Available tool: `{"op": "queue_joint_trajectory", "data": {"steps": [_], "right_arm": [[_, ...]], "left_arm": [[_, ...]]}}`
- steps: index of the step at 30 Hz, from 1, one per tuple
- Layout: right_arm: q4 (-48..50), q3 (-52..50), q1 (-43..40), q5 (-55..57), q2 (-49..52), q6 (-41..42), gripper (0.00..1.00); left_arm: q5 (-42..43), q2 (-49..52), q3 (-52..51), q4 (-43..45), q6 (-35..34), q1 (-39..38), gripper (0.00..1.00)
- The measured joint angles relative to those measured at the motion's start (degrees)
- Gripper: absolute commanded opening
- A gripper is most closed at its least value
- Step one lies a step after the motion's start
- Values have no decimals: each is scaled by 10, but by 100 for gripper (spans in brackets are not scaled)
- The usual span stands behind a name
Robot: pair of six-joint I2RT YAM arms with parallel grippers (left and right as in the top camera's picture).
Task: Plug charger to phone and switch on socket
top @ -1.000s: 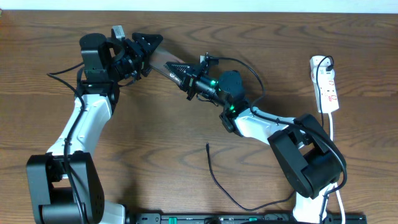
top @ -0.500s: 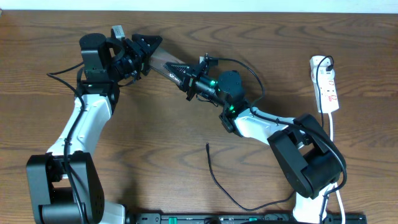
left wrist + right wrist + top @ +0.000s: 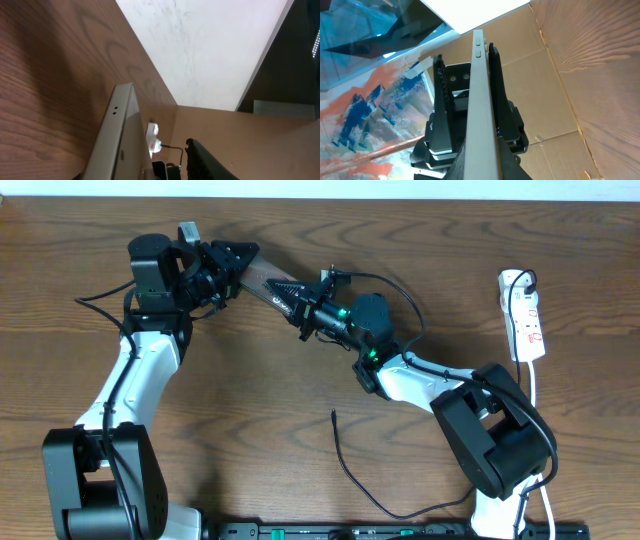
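Note:
The phone [image 3: 268,283] is held off the table between both arms, seen edge-on in the right wrist view [image 3: 481,100] and the left wrist view [image 3: 120,135]. My right gripper [image 3: 290,298] is shut on its near end, a finger pressed on each face [image 3: 480,150]. My left gripper [image 3: 240,262] is open around the far end, with a gap between the phone and its one visible finger [image 3: 170,155]. The charger's black cable lies on the table with its plug tip [image 3: 333,414] free. The white socket [image 3: 525,315] lies at the far right and also shows in the left wrist view [image 3: 154,137].
The charger cable [image 3: 370,495] curves from the middle of the table down to the front edge near the right arm's base. The socket's white cord [image 3: 534,385] runs toward the front right. A black rail [image 3: 380,531] lines the front edge.
My left gripper has closed partway around the phone. The right arm, charger cable and socket have not moved.

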Motion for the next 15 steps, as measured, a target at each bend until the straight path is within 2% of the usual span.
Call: {"op": "queue_joint_trajectory", "data": {"steps": [4, 7, 15], "right_arm": [[4, 0, 1, 5, 0, 0, 2], [7, 2, 2, 8, 0, 0, 2], [7, 3, 2, 9, 0, 0, 2]], "left_arm": [[-3, 0, 0, -2, -2, 0, 14], [-6, 0, -1, -3, -1, 0, 9], [-6, 0, -1, -3, -13, 1, 8]]}}
